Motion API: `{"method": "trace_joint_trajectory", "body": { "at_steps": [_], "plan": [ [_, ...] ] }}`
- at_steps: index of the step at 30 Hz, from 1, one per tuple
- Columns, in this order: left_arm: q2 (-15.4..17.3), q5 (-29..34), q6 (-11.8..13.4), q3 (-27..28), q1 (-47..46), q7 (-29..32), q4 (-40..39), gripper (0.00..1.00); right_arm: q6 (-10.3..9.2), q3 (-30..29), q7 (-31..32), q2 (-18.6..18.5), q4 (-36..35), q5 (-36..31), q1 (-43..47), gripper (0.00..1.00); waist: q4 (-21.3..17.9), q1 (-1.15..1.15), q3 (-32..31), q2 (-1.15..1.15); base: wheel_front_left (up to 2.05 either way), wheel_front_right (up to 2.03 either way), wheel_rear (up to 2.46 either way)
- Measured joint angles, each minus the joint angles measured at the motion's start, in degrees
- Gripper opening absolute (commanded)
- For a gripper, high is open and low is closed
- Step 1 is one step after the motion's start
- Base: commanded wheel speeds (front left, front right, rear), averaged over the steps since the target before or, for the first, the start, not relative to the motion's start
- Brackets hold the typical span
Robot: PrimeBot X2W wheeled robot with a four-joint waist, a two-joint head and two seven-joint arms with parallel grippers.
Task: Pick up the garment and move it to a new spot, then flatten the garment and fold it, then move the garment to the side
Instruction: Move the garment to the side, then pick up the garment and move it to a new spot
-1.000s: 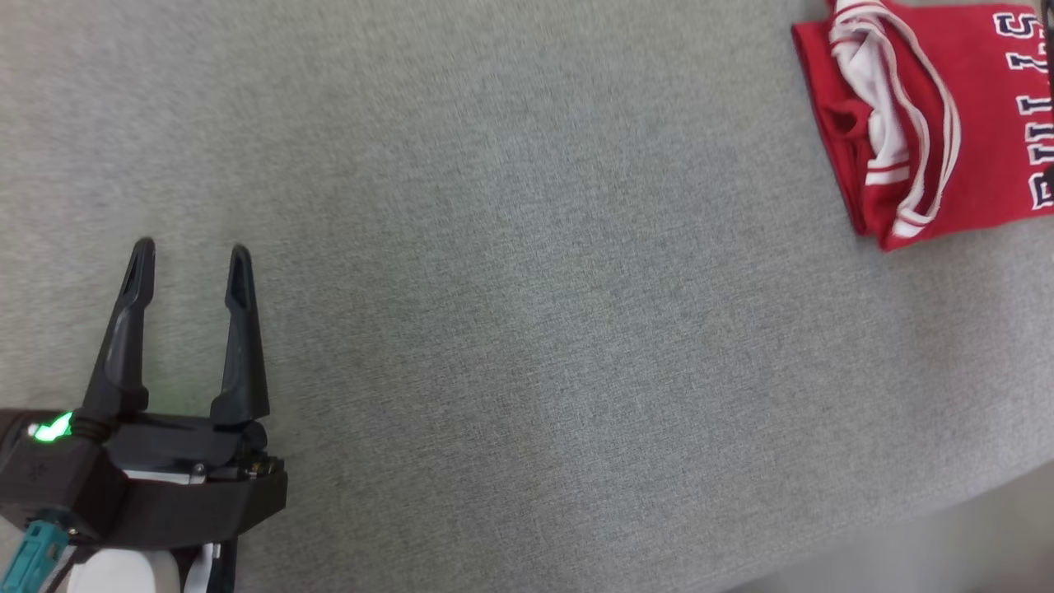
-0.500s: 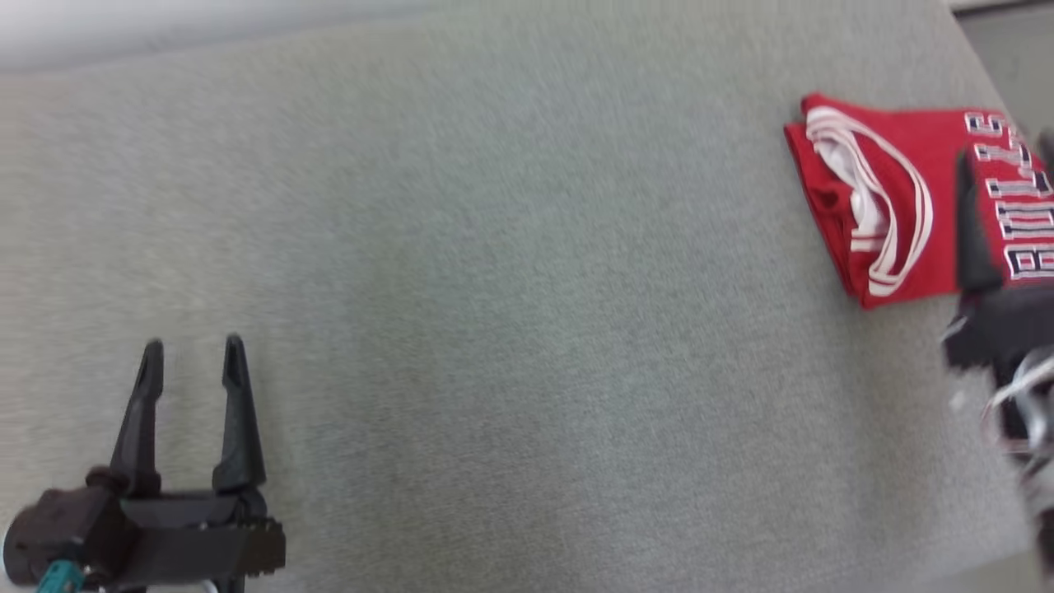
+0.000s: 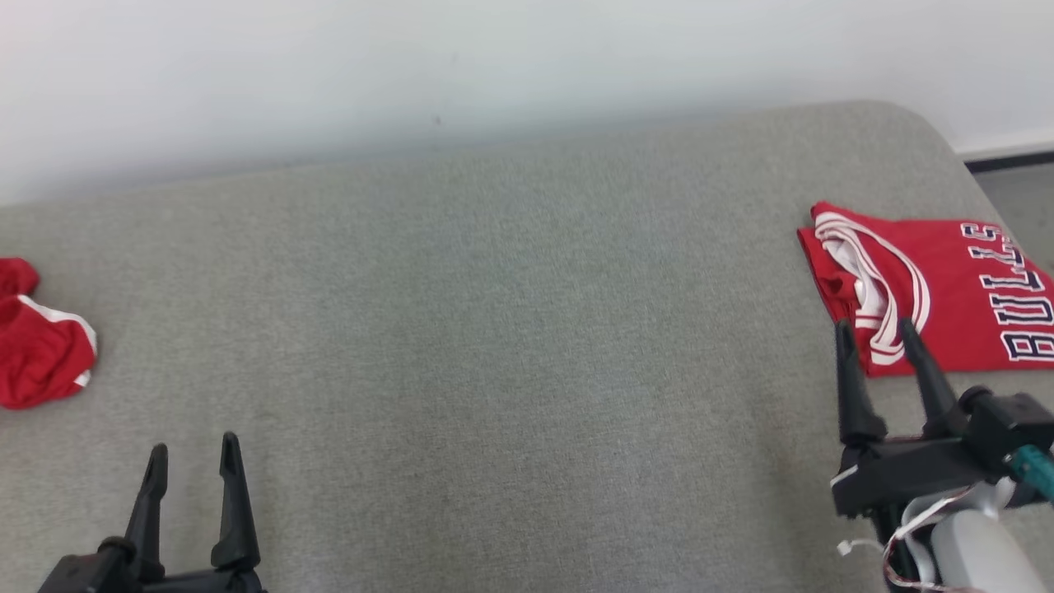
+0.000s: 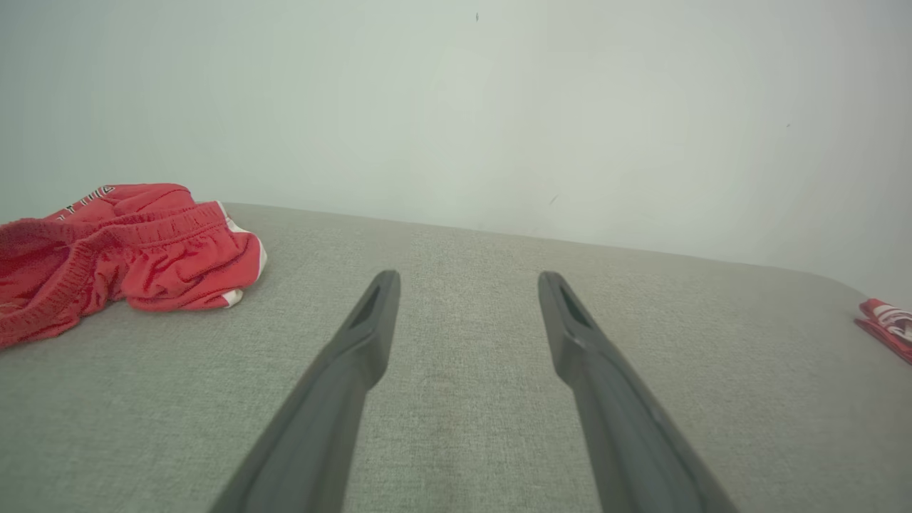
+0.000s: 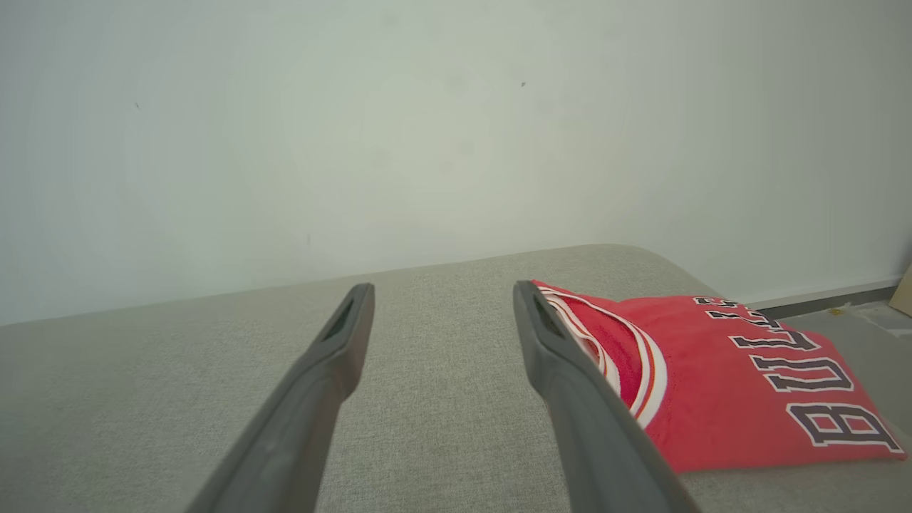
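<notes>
Two claws, left gripper [image 3: 193,445] and right gripper [image 3: 874,327], are both parted and empty. The folded red jersey [image 3: 947,288], lettered "BULLS", lies just beyond the right gripper, neckline toward the left gripper, long axis running rightward.

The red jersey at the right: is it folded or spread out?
Folded. The red jersey lies as a compact rectangle, with stacked layers visible at one edge.

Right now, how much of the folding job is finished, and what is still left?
Looks done: the red jersey lies folded flat at the right end of the grey cushion. In hand: nothing; the left gripper and the right gripper are both open and empty. Perhaps left: the red shorts lie crumpled at the left end, not folded.
</notes>
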Motion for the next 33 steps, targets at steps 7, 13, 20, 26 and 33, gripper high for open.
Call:
{"method": "trace_joint_trajectory", "body": {
  "at_steps": [7,13,20,26,33],
  "plan": [
    [0.0,-0.4,0.0,0.7,2.1,0.0,2.6,1.0,0.0,1.9,0.0,2.5,1.2,0.7,3.2,1.0,1.8,0.0,-4.3,0.01,0.0,0.0,0.0],
    [0.0,-0.5,0.0,0.4,2.8,0.0,2.9,1.0,0.0,2.8,0.0,2.8,1.3,1.0,4.7,1.0,3.1,0.01,-5.8,0.01,0.0,0.0,0.0],
    [0.0,-0.5,0.3,-0.1,3.5,0.0,2.7,1.0,0.0,2.2,0.0,2.7,1.4,1.4,5.6,1.0,3.8,0.01,-6.7,0.01,0.0,0.0,0.0],
    [0.0,-0.5,0.6,-0.5,3.9,0.0,2.1,1.0,0.0,0.9,0.0,2.9,1.6,1.3,6.1,1.0,3.8,0.02,-6.9,0.01,0.0,0.0,0.0],
    [0.0,-0.8,0.9,-0.9,4.3,0.0,1.9,1.0,0.0,0.3,0.0,3.3,1.7,0.8,7.1,1.0,4.6,0.02,-7.0,0.01,0.0,0.0,0.0]
  ]
}}
